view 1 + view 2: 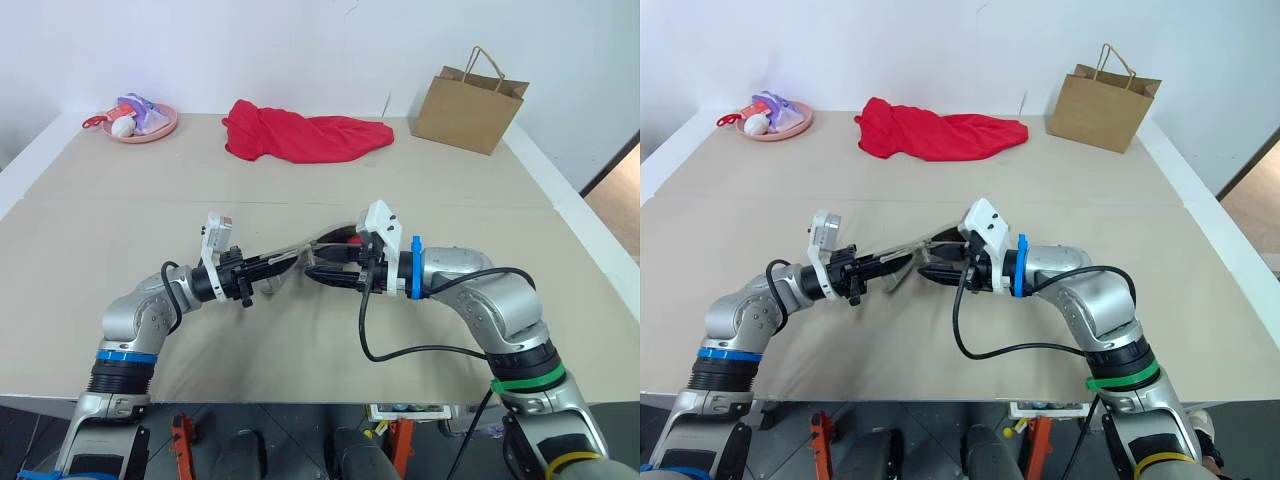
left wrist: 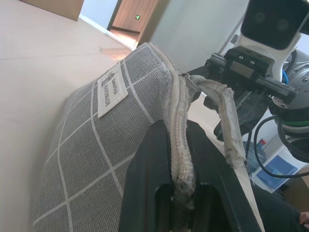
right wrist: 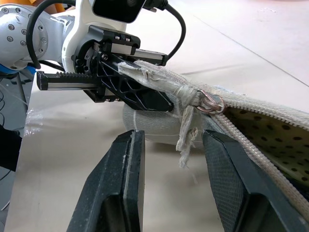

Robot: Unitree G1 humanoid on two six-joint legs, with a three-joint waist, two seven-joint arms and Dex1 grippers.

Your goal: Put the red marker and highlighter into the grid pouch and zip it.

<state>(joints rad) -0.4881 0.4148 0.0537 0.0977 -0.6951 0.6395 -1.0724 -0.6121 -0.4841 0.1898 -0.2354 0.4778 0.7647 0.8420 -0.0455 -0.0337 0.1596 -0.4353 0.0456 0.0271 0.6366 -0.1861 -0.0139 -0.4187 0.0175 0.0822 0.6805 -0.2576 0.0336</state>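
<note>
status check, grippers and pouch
Left gripper shut on grid pouch zipper end. Right gripper open astride cord pull. Zipper partly open. Nothing blocking.

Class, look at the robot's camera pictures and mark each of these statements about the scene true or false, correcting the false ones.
1. The left hand is shut on the zipper edge of the grid pouch. True.
2. The right hand is clamped shut on the cord pull. False: its fingers stand apart, with the cord pull hanging between them.
3. The pouch's zipper is fully closed. False: the right wrist view shows it open, with dotted lining visible.
4. A red cloth lies at the far side of the table. True.
5. The brown paper bag lies flat on its side. False: it stands upright.
</note>
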